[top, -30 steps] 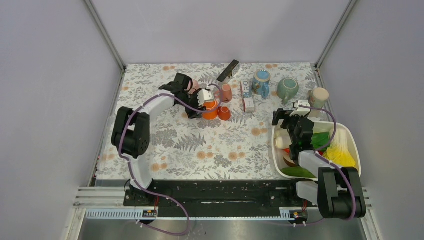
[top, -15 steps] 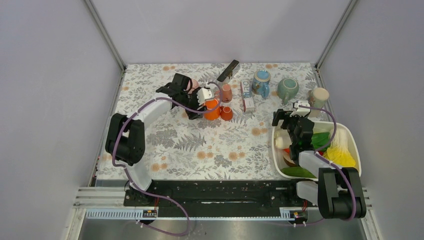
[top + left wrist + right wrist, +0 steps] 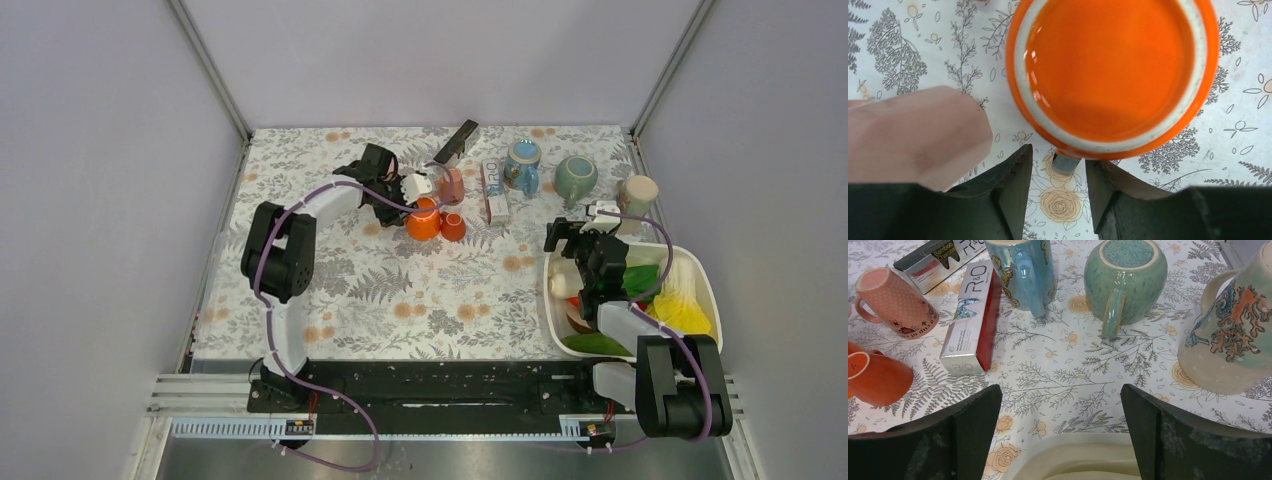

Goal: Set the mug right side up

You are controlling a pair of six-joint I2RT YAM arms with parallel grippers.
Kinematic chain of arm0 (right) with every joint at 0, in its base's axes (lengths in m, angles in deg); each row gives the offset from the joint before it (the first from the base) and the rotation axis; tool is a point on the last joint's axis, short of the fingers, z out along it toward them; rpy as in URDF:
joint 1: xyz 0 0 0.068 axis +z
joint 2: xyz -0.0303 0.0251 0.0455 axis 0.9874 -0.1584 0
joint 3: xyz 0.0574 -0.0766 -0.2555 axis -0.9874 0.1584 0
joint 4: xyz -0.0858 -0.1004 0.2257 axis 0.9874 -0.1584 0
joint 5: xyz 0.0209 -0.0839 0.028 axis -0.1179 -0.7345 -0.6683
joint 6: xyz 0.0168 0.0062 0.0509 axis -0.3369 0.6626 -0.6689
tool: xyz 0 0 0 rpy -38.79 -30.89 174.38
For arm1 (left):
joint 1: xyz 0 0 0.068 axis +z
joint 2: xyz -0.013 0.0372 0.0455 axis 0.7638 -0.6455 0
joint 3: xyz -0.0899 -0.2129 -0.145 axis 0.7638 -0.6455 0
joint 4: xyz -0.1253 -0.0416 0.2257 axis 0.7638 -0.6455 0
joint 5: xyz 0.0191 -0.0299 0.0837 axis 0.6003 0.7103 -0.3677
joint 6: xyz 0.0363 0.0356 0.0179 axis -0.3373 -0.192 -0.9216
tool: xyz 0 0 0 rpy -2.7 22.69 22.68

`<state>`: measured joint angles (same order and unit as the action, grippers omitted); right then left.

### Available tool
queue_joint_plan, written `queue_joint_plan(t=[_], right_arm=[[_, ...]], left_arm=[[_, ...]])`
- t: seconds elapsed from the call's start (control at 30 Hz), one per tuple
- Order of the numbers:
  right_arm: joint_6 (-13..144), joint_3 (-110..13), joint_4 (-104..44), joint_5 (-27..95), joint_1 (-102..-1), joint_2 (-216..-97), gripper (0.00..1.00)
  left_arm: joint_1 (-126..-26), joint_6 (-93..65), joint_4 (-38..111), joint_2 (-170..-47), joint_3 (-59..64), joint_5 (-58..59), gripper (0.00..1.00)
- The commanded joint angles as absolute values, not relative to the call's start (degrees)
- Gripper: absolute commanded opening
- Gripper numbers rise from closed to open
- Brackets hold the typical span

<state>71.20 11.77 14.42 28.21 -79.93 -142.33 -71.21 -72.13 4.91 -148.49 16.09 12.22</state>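
Lettering reads best from the right wrist. A silver-and-red box (image 3: pixel 973 322) lying flat carries "R&O" along its long face, and the dark box (image 3: pixel 940 257) beyond it reads "Bamboo Charcoal". The smaller print on both is too fine for us to make out.

We find the orange mug (image 3: pixel 1113 75) upside down on the worktop (image 3: pixel 420 290), at the far side and left of centre, with its pale unglazed foot ring facing up. The left gripper (image 3: pixel 1059 162) sits at the mug's left side, its jaws apart and closed on nothing that we can see. The right gripper (image 3: pixel 1060 390) hangs over the white tub (image 3: pixel 549 300), jaws spread wide and grasping nothing.

A cloth (image 3: pixel 330 280) printed with grey ferns and orange flowers covers the worktop. Plain pale walls (image 3: pixel 100 200) and metal corner posts (image 3: pixel 208 70) enclose it.
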Motion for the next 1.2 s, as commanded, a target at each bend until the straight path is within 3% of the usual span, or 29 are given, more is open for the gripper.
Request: queue_joint_plan(t=[0.0, 0.13, 0.27, 0.43, 0.57, 0.8, 0.97, 1.17], right_arm=[[71.96, 9.63, 15.05, 28.15, -80.00, -142.05, 0.99], [72.02, 9.74, 15.29, 28.06, -79.99, -142.16, 0.99], [71.99, 9.72, 15.32, 28.14, -79.97, -142.33, 0.99], [71.90, 8.96, 12.79, 28.32, -79.96, -141.12, 0.99], [70.49, 5.22, 2.50, 30.77, -77.67, -136.85, 0.99], [70.88, -1.36, -13.83, 33.94, -57.02, -126.94, 0.99], [73.88, -0.53, -14.62, 32.07, -44.11, -124.90, 0.99], [77.29, 3.74, -5.88, 27.86, -41.92, -122.38, 0.99]], left_arm=[[-72.57, -74.16, 5.45, -149.69, 18.92, 11.09, 0.45], [-73.42, -72.99, 2.90, -151.86, 21.06, 10.39, 0.36], [-73.44, -70.53, 2.56, -151.71, 21.07, 10.85, 0.00], [-73.31, -59.73, 2.83, -147.57, 18.83, 9.58, 0.00], [-72.78, -48.97, 3.06, -139.61, 14.86, 11.93, 0.00], [-71.81, -34.75, -1.04, -132.83, 9.81, 24.29, 0.00], [-69.19, -28.47, -6.04, -128.38, 9.74, 36.62, 0.00], [-69.32, -27.54, -13.03, -120.76, 10.01, 49.58, 0.00]])
